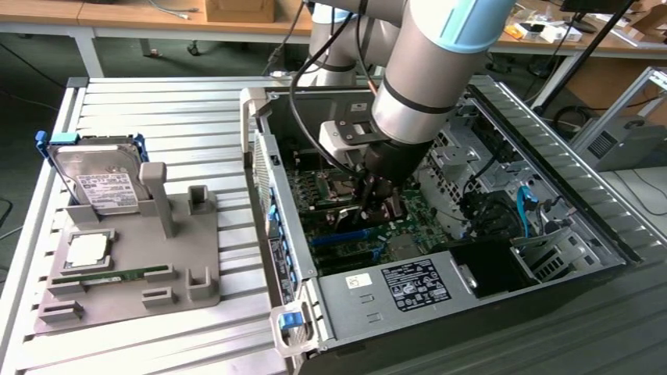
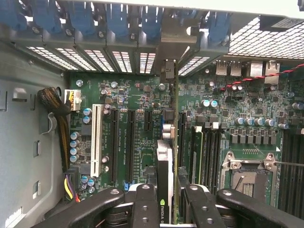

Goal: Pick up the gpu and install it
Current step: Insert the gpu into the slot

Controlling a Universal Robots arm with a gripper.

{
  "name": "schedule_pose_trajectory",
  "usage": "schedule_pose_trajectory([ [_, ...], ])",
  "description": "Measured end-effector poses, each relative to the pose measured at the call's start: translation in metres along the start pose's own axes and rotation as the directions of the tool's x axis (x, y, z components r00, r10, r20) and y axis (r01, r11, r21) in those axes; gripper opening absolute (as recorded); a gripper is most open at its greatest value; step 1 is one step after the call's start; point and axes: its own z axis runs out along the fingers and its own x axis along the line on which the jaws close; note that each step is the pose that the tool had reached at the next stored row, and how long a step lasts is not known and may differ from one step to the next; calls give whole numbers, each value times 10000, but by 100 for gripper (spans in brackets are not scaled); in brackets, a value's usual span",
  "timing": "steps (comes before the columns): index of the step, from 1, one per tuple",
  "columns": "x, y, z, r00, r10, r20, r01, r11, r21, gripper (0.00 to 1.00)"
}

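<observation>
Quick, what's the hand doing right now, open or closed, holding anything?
Hand: closed, holding the gpu on edge over the motherboard.

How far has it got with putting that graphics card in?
Pickup looks done: the gpu is inside the computer case. In hand: the fingers clamp it on edge over the motherboard slots. Left: it is not yet released, and I can't tell whether it's seated.
</observation>
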Motion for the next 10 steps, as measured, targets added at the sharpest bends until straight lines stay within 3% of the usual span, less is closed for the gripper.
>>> schedule_pose_trajectory([
  [10, 1, 0, 29, 10000, 0, 4, 0, 10000, 2, 27],
])
